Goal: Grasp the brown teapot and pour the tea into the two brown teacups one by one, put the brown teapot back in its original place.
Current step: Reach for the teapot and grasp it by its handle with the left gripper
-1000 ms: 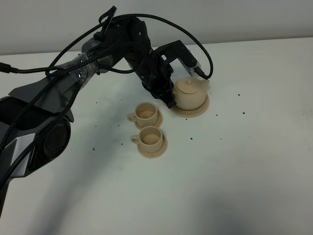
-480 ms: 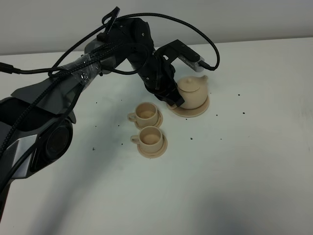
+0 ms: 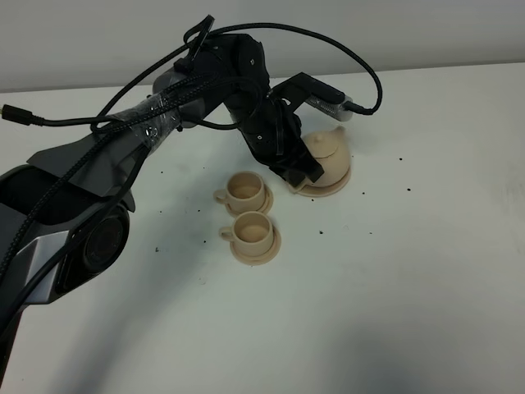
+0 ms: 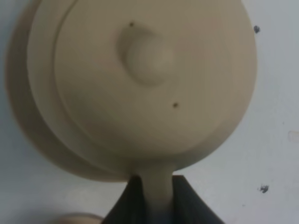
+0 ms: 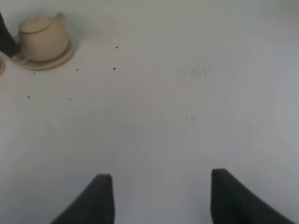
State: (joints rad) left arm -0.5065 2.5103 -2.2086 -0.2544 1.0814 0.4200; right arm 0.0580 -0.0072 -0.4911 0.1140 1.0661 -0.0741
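While the left tool (image 4: 157, 186) pinches the teapot (image 4: 149, 79) by its handle, the teapot sits on the wide saucer (image 3: 338, 185).
Dark fingers (image 4: 131, 200) press the loop handle from both sides, with the lid knob facing the wrist camera. Two cups (image 3: 246, 190) stand just beside the saucer, nearer the front of the worktop (image 3: 410, 279). Well apart, the right tool (image 5: 161, 177) hangs over the worktop with its jaws spread wide.

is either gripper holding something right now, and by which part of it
The left gripper is shut on the brown teapot, pinching its loop handle between the two fingers. The right gripper is open and holds nothing.
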